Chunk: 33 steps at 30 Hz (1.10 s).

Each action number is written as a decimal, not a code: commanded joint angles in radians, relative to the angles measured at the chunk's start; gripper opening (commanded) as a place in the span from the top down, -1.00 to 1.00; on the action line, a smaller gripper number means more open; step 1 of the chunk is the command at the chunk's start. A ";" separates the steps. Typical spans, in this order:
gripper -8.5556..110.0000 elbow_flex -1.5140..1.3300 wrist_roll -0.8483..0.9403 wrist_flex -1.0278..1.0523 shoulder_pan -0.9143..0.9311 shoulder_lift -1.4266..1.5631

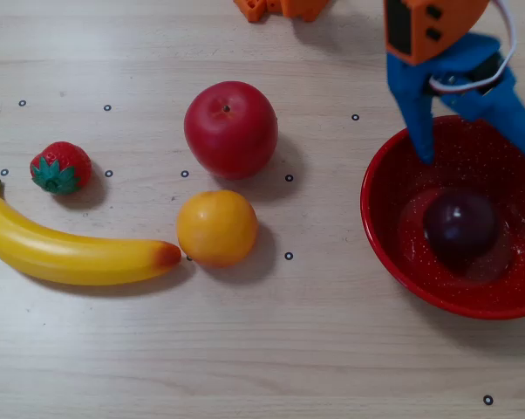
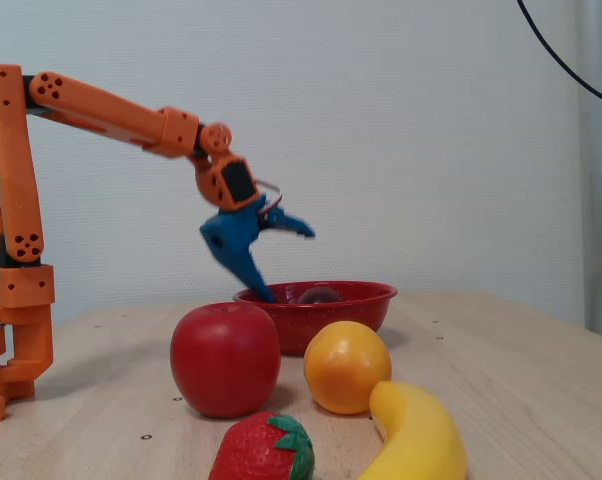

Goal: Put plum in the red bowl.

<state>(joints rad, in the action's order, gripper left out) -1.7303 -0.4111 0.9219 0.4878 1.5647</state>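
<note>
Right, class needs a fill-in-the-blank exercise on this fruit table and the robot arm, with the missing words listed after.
1. The plum lies inside the red ____.
2. The gripper above the bowl has its jaws ____.
3. In the overhead view, the strawberry sits just above the stem end of the ____.
4. The orange touches the tip of the ____.

Missing words: bowl; open; banana; banana

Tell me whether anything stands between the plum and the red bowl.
Nothing does: the plum already lies inside the red bowl. The pincer hangs open above the bowl's far rim, apart from the plum.
</note>
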 commanded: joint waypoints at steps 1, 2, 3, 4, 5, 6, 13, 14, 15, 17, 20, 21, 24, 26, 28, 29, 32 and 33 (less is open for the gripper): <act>-0.05 0.137 0.026 0.067 -0.038 0.084; 0.06 0.152 0.040 0.080 -0.046 0.106; 0.14 0.166 0.046 0.098 -0.057 0.135; 0.21 0.173 0.057 0.104 -0.071 0.166; 0.28 0.173 0.067 0.104 -0.087 0.199; 0.37 0.169 0.080 0.100 -0.106 0.236; 0.73 0.035 0.143 0.110 -0.262 0.522; 0.79 0.012 0.161 0.109 -0.291 0.554; 0.85 -0.021 0.178 0.100 -0.321 0.592; 0.85 -0.089 0.199 0.083 -0.376 0.649; 0.85 -0.193 0.216 0.060 -0.454 0.719; 0.85 -0.238 0.216 0.043 -0.474 0.747; 0.85 -0.407 0.221 -0.052 -0.522 0.857; 0.85 -0.514 0.227 -0.103 -0.541 0.936; 0.85 -0.607 0.233 -0.129 -0.555 1.005; 0.85 -0.660 0.235 -0.149 -0.558 1.043; 0.85 -0.838 0.238 -0.239 -0.561 1.173; 0.85 -0.900 0.239 -0.278 -0.561 1.220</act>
<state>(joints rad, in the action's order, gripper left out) -2.6078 -0.1917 0.7210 -0.0598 2.7029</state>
